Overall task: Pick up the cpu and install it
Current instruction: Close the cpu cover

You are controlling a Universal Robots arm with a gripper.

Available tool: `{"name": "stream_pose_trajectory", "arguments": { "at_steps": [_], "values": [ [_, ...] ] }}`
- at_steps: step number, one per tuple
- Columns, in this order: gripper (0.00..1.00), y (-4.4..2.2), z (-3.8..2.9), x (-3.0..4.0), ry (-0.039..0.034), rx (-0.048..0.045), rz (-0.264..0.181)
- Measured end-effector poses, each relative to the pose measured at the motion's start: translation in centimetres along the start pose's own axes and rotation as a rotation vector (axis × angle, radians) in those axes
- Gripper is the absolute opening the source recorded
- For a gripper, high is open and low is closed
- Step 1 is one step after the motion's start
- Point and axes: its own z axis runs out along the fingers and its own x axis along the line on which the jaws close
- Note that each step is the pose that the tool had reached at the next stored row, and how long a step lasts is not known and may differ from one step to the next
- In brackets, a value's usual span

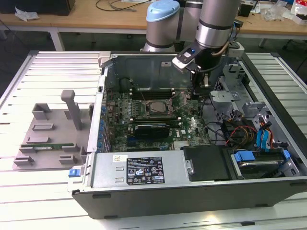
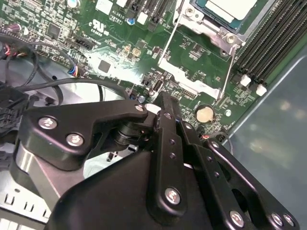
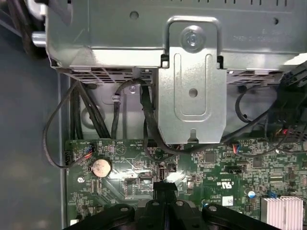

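Observation:
The cpu [image 1: 157,106] shows as a silver-grey square lying in the socket in the middle of the green motherboard [image 1: 187,127], inside the open computer case. In the second wrist view the cpu [image 2: 229,6] sits in its metal socket frame with the hinged plate [image 2: 188,79] folded out beside it. My gripper [image 1: 196,93] hangs low over the board, off the socket toward the exterior view's right, near a coin battery [image 2: 205,114]. In both wrist views the black fingers meet at the tip [image 2: 160,101] [image 3: 163,187] with nothing between them.
A grey fixture [image 1: 48,129] on the exterior view's left holds a green memory stick [image 1: 47,146]. A long black card [image 1: 152,129] stands in the board below the socket. Black cables [image 3: 115,120] and a metal drive cage [image 3: 192,81] crowd the case's right side.

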Motion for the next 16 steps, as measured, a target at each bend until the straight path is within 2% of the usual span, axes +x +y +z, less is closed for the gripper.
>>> {"name": "stream_pose_trajectory", "arguments": {
  "at_steps": [1, 4, 5, 13, 16],
  "values": [
    [0.11, -0.09, 0.18, 0.07, 0.0050, 0.0001, 0.000],
    [0.11, -0.28, 0.58, 0.46, 0.0308, -0.0001, -0.005],
    [0.11, -0.33, 0.71, 0.65, 0.0340, -0.0005, -0.013],
    [0.11, -0.57, 0.94, 0.85, 0.0362, -0.0010, -0.023],
    [0.11, -0.88, 0.95, 0.85, 0.0361, -0.0010, -0.023]
  ]
}}
